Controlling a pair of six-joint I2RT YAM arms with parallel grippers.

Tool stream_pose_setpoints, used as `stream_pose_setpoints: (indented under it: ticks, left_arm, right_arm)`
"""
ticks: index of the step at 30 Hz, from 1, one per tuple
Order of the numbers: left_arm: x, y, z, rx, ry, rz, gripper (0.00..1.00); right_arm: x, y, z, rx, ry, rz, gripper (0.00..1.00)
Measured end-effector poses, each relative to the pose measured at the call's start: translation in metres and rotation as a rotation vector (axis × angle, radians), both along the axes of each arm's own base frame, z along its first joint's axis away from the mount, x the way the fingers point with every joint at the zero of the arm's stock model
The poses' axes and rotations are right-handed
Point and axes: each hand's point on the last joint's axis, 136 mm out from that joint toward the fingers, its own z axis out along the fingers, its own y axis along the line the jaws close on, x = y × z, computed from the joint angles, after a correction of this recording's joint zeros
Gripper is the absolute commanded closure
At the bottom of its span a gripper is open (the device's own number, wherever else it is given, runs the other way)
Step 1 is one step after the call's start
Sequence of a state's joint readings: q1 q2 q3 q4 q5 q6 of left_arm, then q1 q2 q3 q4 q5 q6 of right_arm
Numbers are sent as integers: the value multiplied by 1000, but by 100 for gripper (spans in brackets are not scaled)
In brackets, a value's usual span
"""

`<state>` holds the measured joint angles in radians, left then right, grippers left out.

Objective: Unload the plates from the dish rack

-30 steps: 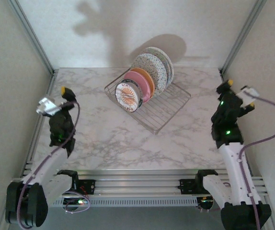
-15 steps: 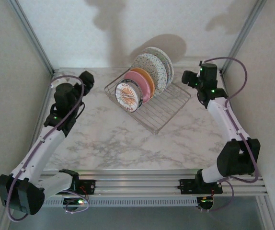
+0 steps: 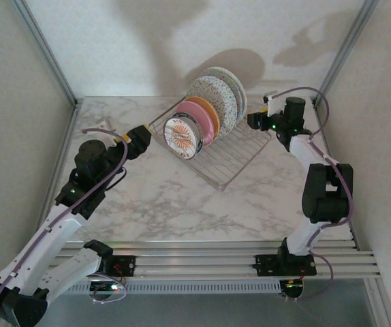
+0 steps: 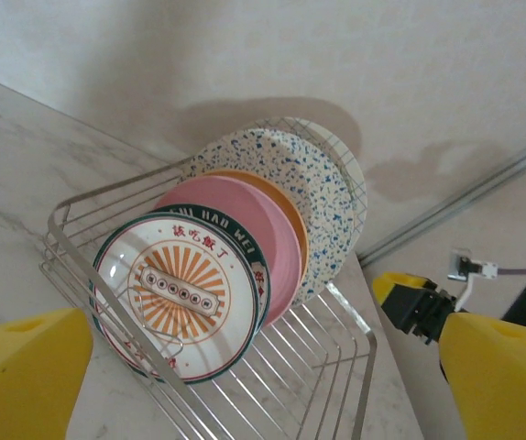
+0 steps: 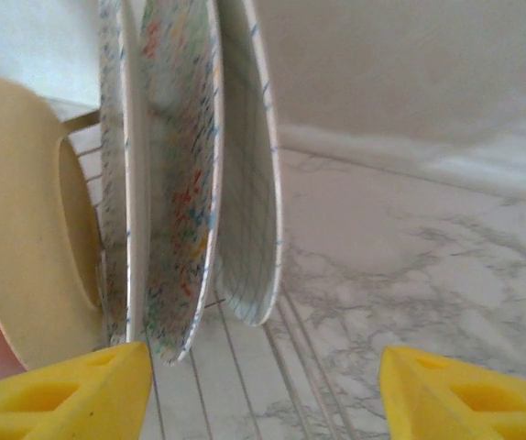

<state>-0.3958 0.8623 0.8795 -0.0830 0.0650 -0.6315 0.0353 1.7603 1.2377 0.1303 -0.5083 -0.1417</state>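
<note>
The silver wire dish rack (image 3: 240, 155) stands at the back middle of the marble table, with several plates upright in it. The front one is the small sunburst plate (image 3: 182, 137) (image 4: 179, 307). Behind it stand a pink plate (image 3: 205, 120) (image 4: 268, 234), an orange plate (image 4: 297, 220) and speckled plates (image 3: 216, 95) (image 4: 304, 179). My left gripper (image 3: 139, 139) (image 4: 263, 394) is open just off the rack's left corner, facing the sunburst plate. My right gripper (image 3: 255, 121) (image 5: 268, 394) is closing at the rack's back right. It looks edge-on at two speckled plates (image 5: 185, 183) and a blue-rimmed white plate (image 5: 249, 183).
Metal frame posts (image 3: 45, 54) rise at both back corners, and walls close in on three sides. Bare marble table (image 3: 182, 204) stretches in front of the rack. The right arm's cable (image 3: 318, 99) loops near the right post.
Both arms have swung in from the table's sides to the rack. The left gripper has come up to its left corner. The right one has dropped to its back right.
</note>
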Motion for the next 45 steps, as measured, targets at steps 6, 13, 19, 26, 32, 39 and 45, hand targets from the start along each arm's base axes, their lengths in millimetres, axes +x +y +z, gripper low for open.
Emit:
stream_pose_setpoints:
  ticks: [6, 13, 19, 26, 32, 39, 45]
  left_arm:
    - [-2, -5, -1, 5, 4, -33, 7]
    - [-7, -7, 0, 1, 4, -52, 8]
    - [-10, -6, 2, -1, -1, -53, 9]
    - [-12, -9, 3, -2, -2, -66, 9]
    - [-12, -9, 3, -2, -2, -66, 9]
    - [-12, -9, 3, -3, -2, -66, 9]
    - [-13, -10, 3, -4, -2, -74, 9]
  right_arm:
    - [7, 12, -23, 23, 36, 88, 39]
    - [27, 8, -27, 58, 40, 88, 51]
    - [44, 11, -20, 99, 29, 95, 58]
    - [56, 15, -18, 140, 36, 104, 59]
    - [61, 17, -13, 161, 36, 111, 60]
    - [70, 23, -14, 179, 37, 133, 65]
    - [74, 31, -12, 195, 45, 157, 70]
